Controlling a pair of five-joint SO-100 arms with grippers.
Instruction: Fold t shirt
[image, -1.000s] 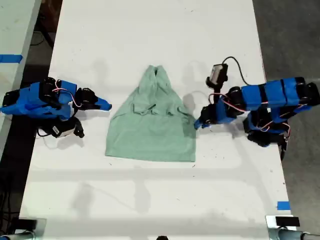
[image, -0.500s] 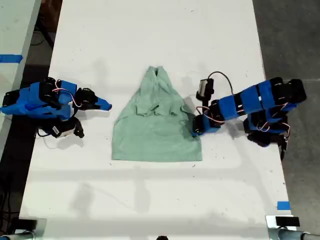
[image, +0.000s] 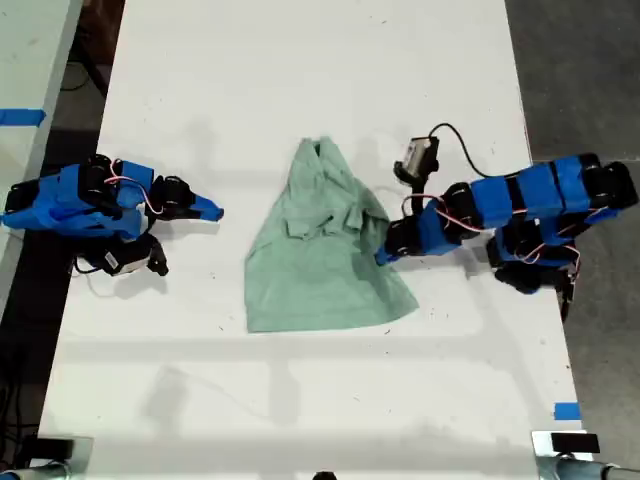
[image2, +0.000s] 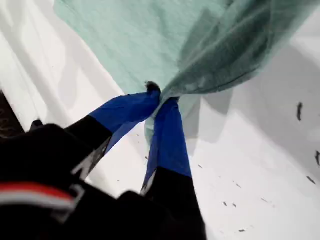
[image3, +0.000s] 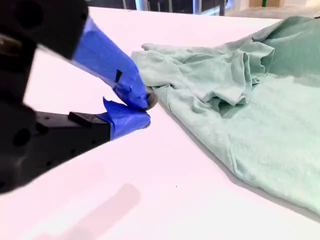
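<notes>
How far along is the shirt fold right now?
Early. Done: both sleeves of the t shirt look tucked inward. In hand: my first end effector is shut on its edge at the exterior view's right. Left: the main fold; the hem lies unfolded and my second end effector holds nothing.

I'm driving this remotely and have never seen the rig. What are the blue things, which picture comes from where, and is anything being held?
The blue things are two small robot arms on a white table. One picture looks down from overhead; the other two come from cameras on each gripper. A t shirt lies between the arms. My first gripper, on the exterior view's right, is shut on the shirt's edge, lifting it a little. My second gripper, on the exterior view's left, is beside the shirt and holds nothing, its tips nearly together.
</notes>
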